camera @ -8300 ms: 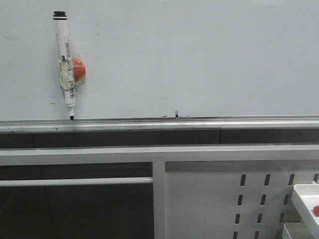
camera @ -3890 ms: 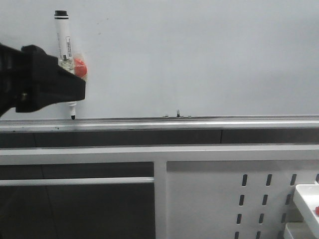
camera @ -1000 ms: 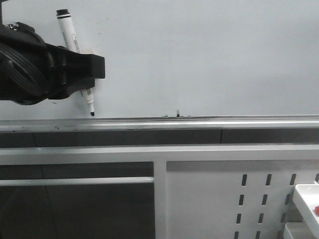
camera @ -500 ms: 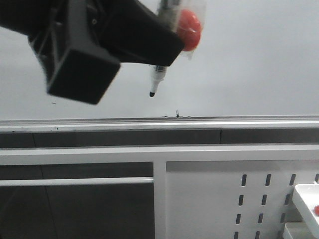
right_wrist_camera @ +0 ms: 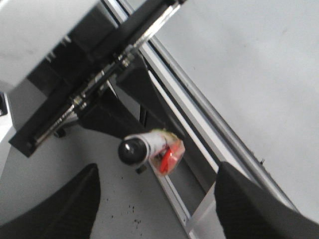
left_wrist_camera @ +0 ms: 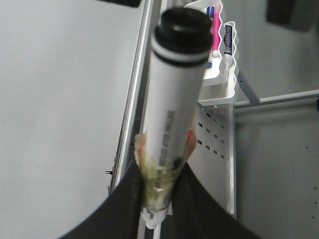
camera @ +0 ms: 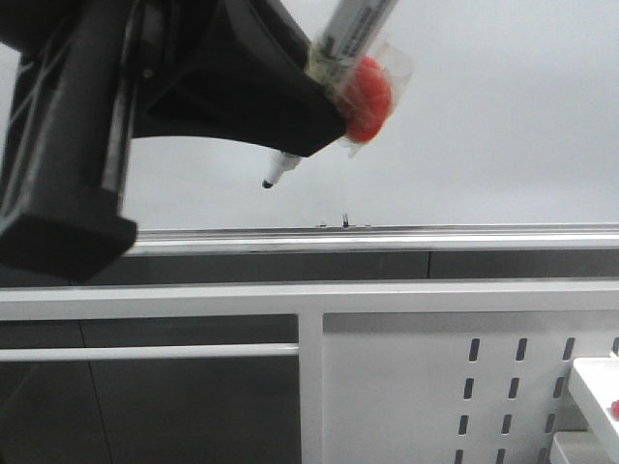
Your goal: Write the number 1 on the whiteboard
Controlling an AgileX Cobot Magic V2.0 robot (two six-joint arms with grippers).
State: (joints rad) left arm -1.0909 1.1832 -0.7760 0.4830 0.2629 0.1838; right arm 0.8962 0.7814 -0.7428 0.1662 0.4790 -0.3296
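- My left gripper point(camera: 324, 106) is clamped on the marker point(camera: 356, 34), fingers point(left_wrist_camera: 124, 196) pinching the taped part of the barrel where a red magnet point(camera: 368, 92) is bound on
- The marker slants in the front view: tip point(camera: 268, 184) low and to the left, capped end point(left_wrist_camera: 183, 27) high and towards the camera, the nib bare and off the whiteboard point(camera: 503, 116) as far as I can judge
- My right gripper point(right_wrist_camera: 157, 199) hangs back with its jaws wide apart and nothing between them; from its wrist view the marker point(right_wrist_camera: 144, 147) sits in the gap well ahead
- No number 1 is on the board yet; the only marks I see are tiny specks point(camera: 343, 220) just above the rail point(camera: 435, 237)
- The step in hand, as I read it, is bringing the nib to the board, so I want the tip turned to face the white surface rather than lying slantwise along it
- I would pick a start high on bare board, well above the rail, leaving room for one long downward stroke
- Touch should be light and steady: too hard and the barrel may slip in the tape, too soft and the line will likely skip
- I judge the grip firm enough, though how deep the fingers bite I cannot tell
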